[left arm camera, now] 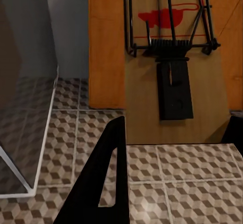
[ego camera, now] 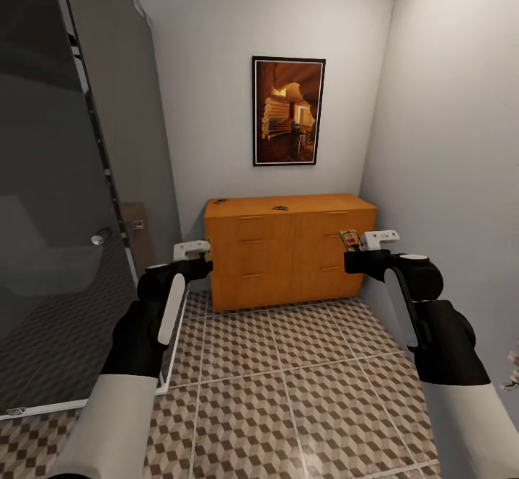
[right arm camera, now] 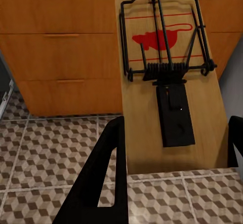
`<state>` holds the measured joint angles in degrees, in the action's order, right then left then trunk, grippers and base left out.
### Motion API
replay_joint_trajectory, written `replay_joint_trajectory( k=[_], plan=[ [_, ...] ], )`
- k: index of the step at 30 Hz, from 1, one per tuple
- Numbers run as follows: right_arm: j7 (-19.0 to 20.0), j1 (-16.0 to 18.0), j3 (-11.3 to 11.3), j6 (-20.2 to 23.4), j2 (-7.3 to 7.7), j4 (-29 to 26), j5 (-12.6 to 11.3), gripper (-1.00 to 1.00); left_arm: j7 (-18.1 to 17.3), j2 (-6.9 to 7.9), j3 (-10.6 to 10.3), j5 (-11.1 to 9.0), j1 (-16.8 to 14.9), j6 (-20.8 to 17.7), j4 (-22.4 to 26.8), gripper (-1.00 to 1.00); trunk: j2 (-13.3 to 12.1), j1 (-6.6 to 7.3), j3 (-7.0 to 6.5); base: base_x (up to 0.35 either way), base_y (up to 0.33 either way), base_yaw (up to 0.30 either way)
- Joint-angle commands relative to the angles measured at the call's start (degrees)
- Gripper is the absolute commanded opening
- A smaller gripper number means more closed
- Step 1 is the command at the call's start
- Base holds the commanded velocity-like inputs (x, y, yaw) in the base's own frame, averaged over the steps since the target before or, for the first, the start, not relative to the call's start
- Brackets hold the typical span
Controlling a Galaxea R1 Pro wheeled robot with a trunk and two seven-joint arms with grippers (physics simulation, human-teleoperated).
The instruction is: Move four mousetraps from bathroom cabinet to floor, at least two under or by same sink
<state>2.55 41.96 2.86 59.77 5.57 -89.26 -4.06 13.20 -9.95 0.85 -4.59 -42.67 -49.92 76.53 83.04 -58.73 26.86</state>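
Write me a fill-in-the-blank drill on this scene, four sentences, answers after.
1. Each claw holds a ____.
2. Two more mousetraps lie on top of the ____.
3. The picture hangs on the wall ____ the cabinet.
4. The shape printed on the mousetrap in the right claw is colored ____.

Answers: mousetrap; cabinet; above; red

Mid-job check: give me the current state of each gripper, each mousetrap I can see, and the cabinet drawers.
left gripper: shut on a mousetrap, held above the floor.
right gripper: shut on another mousetrap, held above the floor.
two mousetraps on the cabinet top: lying flat, not yet picked up.
cabinet: all drawer fronts closed.
bathroom floor: no mousetrap set down on the visible tiles.
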Motion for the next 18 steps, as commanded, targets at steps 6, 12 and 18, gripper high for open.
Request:
replay_joint_trajectory(
  k=[6, 12, 18],
  plan=[
    [-0.2, -0.4, 0.0, 0.2, 0.03, 1.7, -0.7, -1.00, -3.7, -0.04, 0.0, -0.2, 0.2, 3.4, -2.8, -1.00, 0.0, 0.00, 0.04, 0.000, 0.000, -0.011],
    [-0.2, -1.2, 0.0, 0.2, 0.05, 1.8, -0.6, -1.00, -6.6, -0.04, 0.0, -0.4, 0.5, 3.2, -3.9, -1.00, 0.0, 0.00, -0.16, 0.000, 0.000, -0.190],
    [-0.2, -1.3, -0.4, 0.2, 0.05, 1.8, -0.5, -1.00, -7.2, -0.04, 0.0, -0.3, 0.5, 3.2, -5.7, -1.00, 0.0, 0.00, -0.24, 0.000, 0.000, -0.227]
  ],
)
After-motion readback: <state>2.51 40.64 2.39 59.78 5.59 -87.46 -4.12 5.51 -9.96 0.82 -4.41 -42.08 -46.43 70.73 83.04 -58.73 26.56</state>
